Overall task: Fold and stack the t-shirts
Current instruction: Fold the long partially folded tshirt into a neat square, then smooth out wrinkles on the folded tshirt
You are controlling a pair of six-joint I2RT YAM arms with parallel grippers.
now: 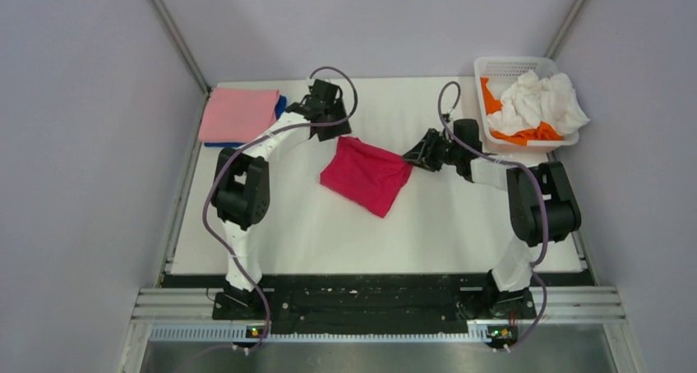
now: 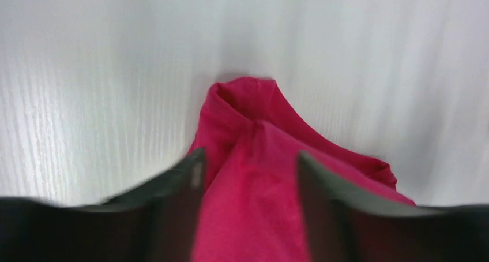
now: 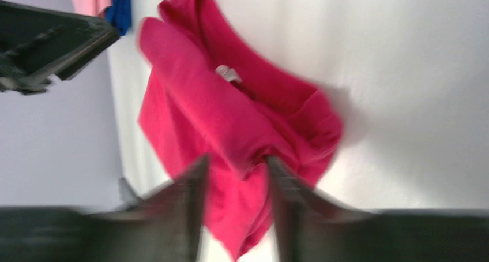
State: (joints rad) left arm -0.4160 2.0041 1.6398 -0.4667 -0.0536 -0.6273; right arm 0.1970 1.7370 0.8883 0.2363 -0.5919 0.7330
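Two grippers work the single crimson t-shirt [image 1: 366, 176], which lies folded mid-table. At its right corner, the right gripper [image 1: 408, 155] has narrowly parted jaws around a fold; whether it still grips, I cannot tell. At the shirt's far-left corner, the left gripper [image 1: 339, 135] is spread over cloth. Pulling away could snag and undo the fold. Beyond-left, one pink t-shirt [image 1: 238, 114] lies on one blue t-shirt [image 1: 281, 106]. Beyond-right, one mesh basket [image 1: 514, 63] holds a white t-shirt [image 1: 538, 102] and an orange t-shirt [image 1: 491, 95].

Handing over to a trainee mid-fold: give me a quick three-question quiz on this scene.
1. True or false: the pink shirt lies on the blue shirt.
2. The basket holds: A) a pink shirt B) a white shirt and an orange shirt C) nothing.
3. Which shirt lies between the left gripper and the right gripper?
Key: 1 true; 2 B; 3 the red shirt.
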